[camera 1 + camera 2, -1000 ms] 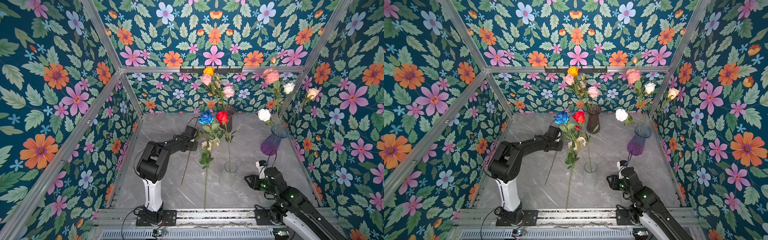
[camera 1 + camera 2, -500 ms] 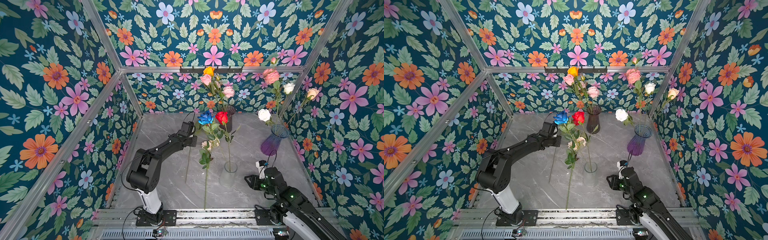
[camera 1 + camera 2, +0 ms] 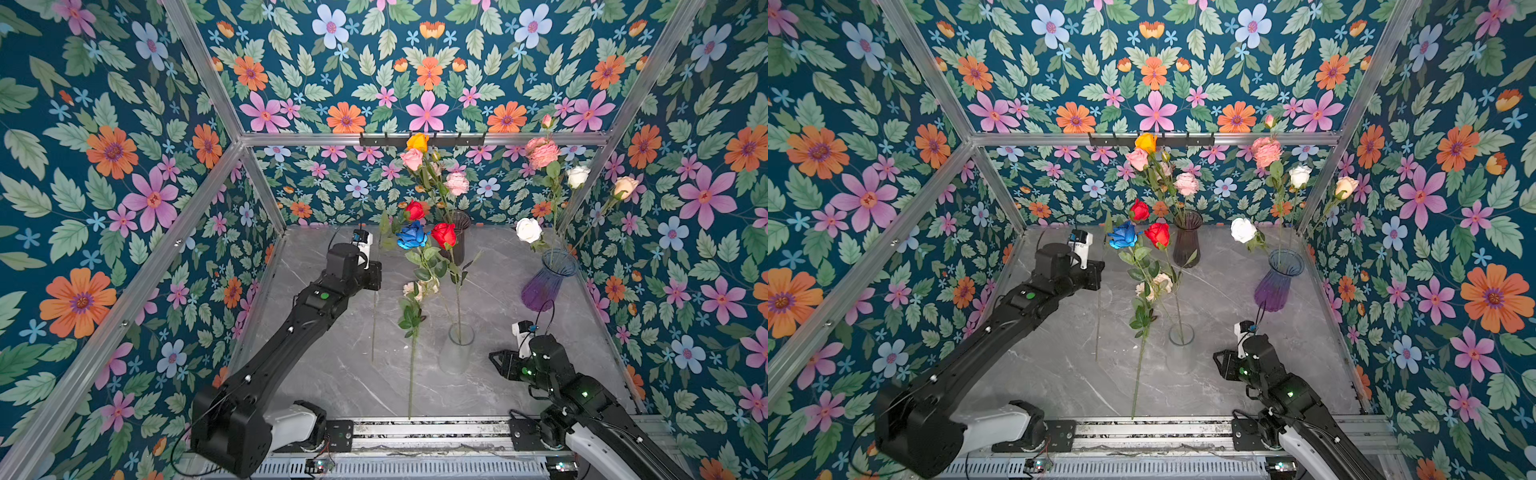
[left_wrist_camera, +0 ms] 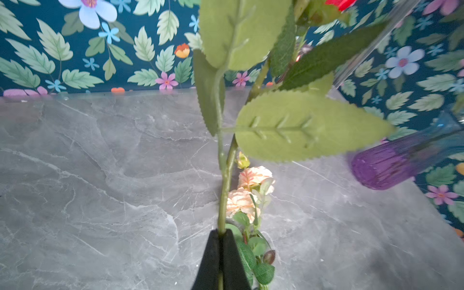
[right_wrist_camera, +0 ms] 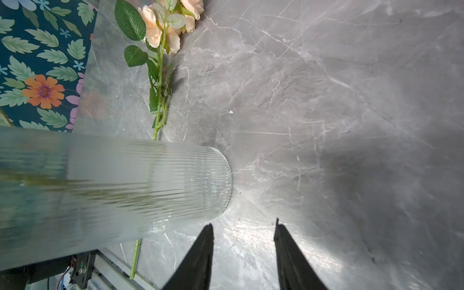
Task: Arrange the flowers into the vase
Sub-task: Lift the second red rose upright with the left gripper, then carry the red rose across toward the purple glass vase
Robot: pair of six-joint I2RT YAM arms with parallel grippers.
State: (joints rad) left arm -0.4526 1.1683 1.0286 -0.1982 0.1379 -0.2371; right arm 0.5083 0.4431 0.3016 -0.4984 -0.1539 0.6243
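My left gripper (image 4: 221,234) is shut on the green stem (image 4: 227,175) of a red rose (image 3: 414,210), holding it upright above the table's left middle; the stem (image 3: 374,324) hangs below the gripper (image 3: 374,282). A clear ribbed vase (image 3: 457,349) stands front centre with a red rose (image 3: 444,235) in it and a blue rose (image 3: 411,237) close beside that. A peach sprig (image 3: 417,289) lies on the table. My right gripper (image 5: 244,223) stands open and empty, low beside the clear vase (image 5: 150,185), to its right in both top views (image 3: 496,361).
A dark vase (image 3: 459,237) at the back holds orange and pink flowers. A purple vase (image 3: 548,278) at the right holds white, pink and cream flowers. Aluminium frame posts and printed walls close in three sides. The peach sprig's stem (image 5: 135,253) reaches the front rail.
My left arm has stretched out and lifted the held rose; its red head now shows above the blue rose. The right arm has not moved.
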